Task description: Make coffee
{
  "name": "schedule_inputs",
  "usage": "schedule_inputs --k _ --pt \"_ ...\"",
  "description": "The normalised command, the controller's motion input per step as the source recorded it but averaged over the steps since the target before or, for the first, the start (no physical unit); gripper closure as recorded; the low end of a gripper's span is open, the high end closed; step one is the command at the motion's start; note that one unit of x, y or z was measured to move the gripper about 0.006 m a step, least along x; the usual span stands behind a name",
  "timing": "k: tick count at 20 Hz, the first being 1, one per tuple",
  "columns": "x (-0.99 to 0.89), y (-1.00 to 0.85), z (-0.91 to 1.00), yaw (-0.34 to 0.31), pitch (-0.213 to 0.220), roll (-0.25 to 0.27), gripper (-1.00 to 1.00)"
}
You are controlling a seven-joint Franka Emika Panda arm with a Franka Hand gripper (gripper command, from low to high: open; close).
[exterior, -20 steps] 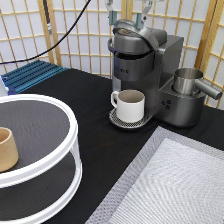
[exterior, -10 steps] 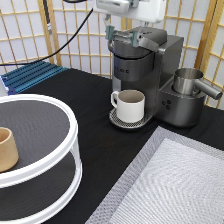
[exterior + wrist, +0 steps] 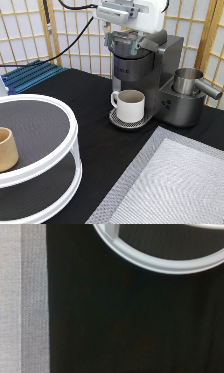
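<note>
My gripper (image 3: pixel 125 44) hangs at the exterior view's top, right over the lid of the dark grey coffee machine (image 3: pixel 150 75). Its fingers stand apart, open, with nothing seen between them. A white handled mug (image 3: pixel 131 105) stands on the machine's round drip tray (image 3: pixel 118 120), under the spout. The coffee pod is out of view. The wrist view holds only black tabletop, a grey mat (image 3: pixel 20 297) and a curved white rim (image 3: pixel 150 260).
A white two-tier round stand (image 3: pixel 50 150) fills the exterior view's bottom left, with a tan handleless cup (image 3: pixel 6 149) on its upper shelf. A grey mat (image 3: pixel 175 185) lies at bottom right. A steel jug (image 3: pixel 190 81) sits on the machine's right side. Folding screens stand behind.
The white hand has come down into view from the exterior view's top and now sits just above the machine's lid. The mug and the cup have not moved.
</note>
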Motion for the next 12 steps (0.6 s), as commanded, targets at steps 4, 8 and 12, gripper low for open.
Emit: schedule_inputs --k 4,8,12 --pt "0.18 0.14 -1.00 -0.001 0.000 -0.080 -1.00" --pt "0.15 0.30 -1.00 0.000 0.000 -0.118 -1.00" --pt "0.24 0.07 -1.00 0.000 0.000 -0.059 -1.00"
